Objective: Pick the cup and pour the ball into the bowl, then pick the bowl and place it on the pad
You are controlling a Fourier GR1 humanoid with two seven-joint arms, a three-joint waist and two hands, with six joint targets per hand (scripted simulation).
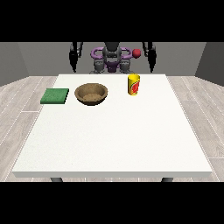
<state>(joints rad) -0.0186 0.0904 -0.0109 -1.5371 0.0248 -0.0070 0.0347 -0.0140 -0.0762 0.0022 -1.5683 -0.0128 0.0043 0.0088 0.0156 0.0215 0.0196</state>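
With both hands hanging off the table, finger state not discernible, the cup point(134, 84) stands upright right of the bowl point(91, 93); it should be gripped mid-body and kept level.

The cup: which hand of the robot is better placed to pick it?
Probably the robot's left. The cup stands right of the table's middle in this view, below the hand at the view's right. The other hand hangs beyond the bowl.
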